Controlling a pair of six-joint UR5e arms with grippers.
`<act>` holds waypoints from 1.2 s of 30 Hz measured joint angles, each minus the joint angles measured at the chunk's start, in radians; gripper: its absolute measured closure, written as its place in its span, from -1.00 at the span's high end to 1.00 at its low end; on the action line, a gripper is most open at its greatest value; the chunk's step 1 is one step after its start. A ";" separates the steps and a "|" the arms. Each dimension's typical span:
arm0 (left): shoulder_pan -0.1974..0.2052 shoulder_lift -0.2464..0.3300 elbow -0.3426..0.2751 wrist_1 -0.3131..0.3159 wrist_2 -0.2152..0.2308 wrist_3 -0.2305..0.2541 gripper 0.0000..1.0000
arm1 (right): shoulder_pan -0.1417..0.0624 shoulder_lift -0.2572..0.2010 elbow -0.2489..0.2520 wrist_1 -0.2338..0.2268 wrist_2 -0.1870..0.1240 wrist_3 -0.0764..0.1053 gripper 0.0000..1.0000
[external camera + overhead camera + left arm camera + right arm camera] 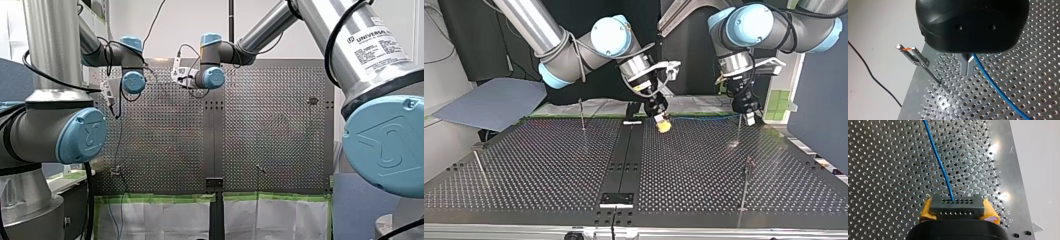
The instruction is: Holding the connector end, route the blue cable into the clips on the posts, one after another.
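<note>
Two grippers sit low at the far edge of the counter (549,160) in the top view, well apart.

Right gripper (663,123): yellow pads (927,210) clamped on the connector (957,207), one pad on each end face. In the right wrist view the counter's edge runs close beside the gripper on one side. The other side is bare perforated plate.

Left gripper (968,67): metal fingers drawn together, with the blue cable (995,87) running just beside them at the root. The counter's edge is near. One post (931,75) stands between gripper and edge. The clip (911,53) on top of it shows an orange part and is apart from the cable.

Top view: wide open plate toward the camera. Other posts (582,114) are thin and scattered near the sides.

Connector: dark grey block with two rows of small holes.

Cable: thin, bright blue, single strand. It leaves the connector's upper hole row and runs ahead of the right gripper in a gentle curve over the plate. In the top view it stretches along the far edge between the two grippers.
</note>
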 joint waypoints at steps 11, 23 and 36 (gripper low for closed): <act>0.012 0.017 0.039 -0.040 0.036 -0.041 -1.00 | -0.006 -0.001 -0.031 0.024 -0.003 0.008 -1.00; 0.033 0.020 0.084 -0.072 0.080 -0.070 -1.00 | -0.009 0.000 -0.110 0.072 -0.018 0.034 -1.00; 0.055 0.028 0.145 -0.105 0.103 -0.083 -1.00 | -0.012 -0.001 -0.169 0.110 -0.029 0.045 -1.00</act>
